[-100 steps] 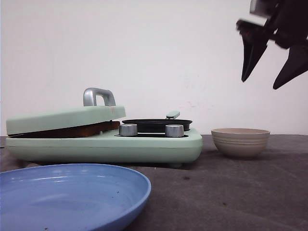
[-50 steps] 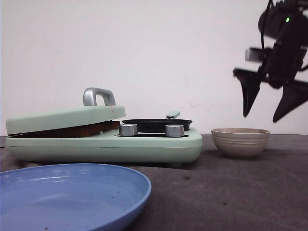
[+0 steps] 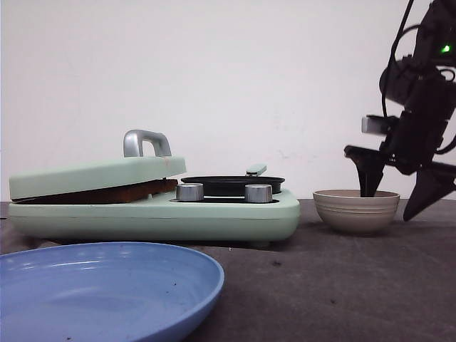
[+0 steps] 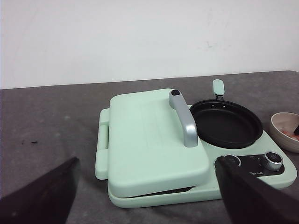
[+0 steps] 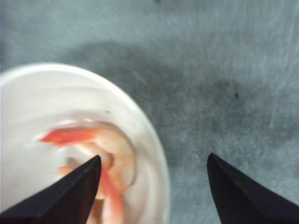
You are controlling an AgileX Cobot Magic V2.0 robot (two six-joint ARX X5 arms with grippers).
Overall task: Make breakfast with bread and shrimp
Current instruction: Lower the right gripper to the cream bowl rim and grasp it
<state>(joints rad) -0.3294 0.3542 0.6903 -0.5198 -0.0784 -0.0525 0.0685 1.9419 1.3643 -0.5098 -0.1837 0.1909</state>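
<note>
Since the shrimp (image 5: 110,161) look soft and slick, I'd pinch one mid-curl; my right pincer (image 3: 397,194) is spread, one finger inside the bowl (image 3: 355,211) at 3 o'clock

The table (image 3: 342,285) has a dark grey, matte surface. Three items rest directly on it. The mint-green cooker (image 3: 153,210) sits to the left of the right arm's tool, well apart from it. The beige bowl (image 3: 355,211) stands just right of the cooker, directly under the tool. The blue plate (image 3: 100,288) lies nearest the camera, in front of the cooker, far left of the tool.
</note>
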